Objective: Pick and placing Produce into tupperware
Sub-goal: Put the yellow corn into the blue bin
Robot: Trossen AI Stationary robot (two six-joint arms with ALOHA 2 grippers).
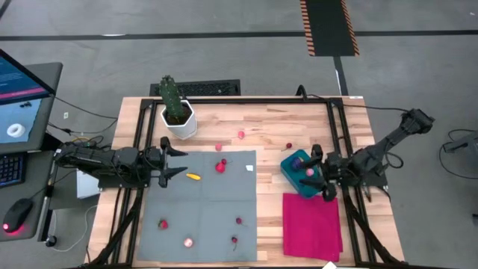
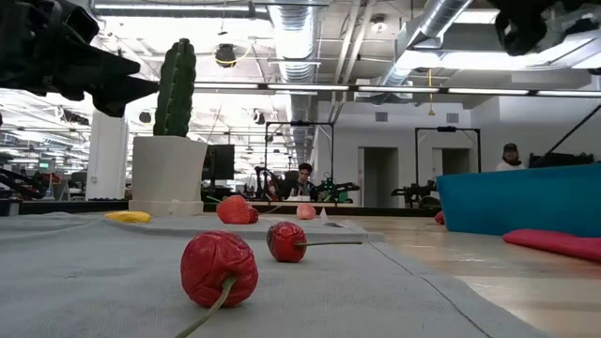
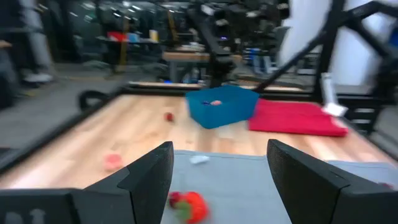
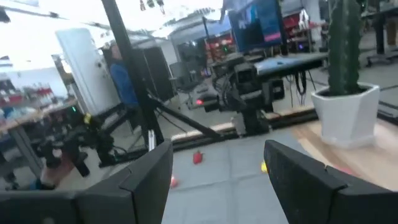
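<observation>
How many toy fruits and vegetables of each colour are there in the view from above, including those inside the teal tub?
Red pieces: 6
Pink pieces: 4, one of them in the teal tub
Yellow piece: 1
Purple piece: 1, in the tub
Total: 12

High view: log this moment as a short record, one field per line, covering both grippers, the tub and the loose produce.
left gripper: open, empty, over the grey mat's upper left edge
right gripper: open, empty, over the teal tub
tub contents: one purple piece, one pink piece
nearest produce to left gripper: yellow piece, red strawberry, both on the mat
magenta cloth: beside the tub, nothing on it
cactus pot: on bare wood, upright
</observation>
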